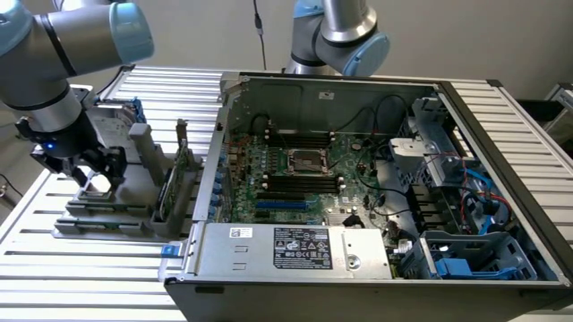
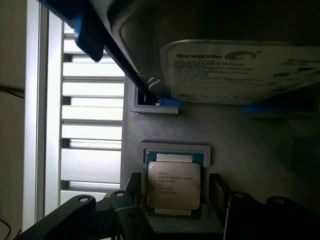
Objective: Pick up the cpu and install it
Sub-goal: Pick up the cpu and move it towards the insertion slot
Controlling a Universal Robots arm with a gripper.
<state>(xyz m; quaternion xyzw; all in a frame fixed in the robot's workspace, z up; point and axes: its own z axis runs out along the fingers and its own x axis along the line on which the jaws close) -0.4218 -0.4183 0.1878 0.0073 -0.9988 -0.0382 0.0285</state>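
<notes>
An open computer case [image 1: 296,87] sits centre-right in the exterior view on a slatted table [image 1: 80,275], green motherboard [image 1: 349,184] inside, silver power supply [image 1: 296,249] along its lower edge. 1 hard drive [image 2: 240,70] stands in a grey holder [image 2: 240,145].

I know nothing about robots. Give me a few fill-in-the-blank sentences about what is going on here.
1. The gripper hangs over the cpu with its jaws ____.
2. The cpu lies flat in a ____-coloured holder.
3. The label of the hard drive beside it bears the brand name ____.

Missing words: open; grey; Seagate.
</notes>
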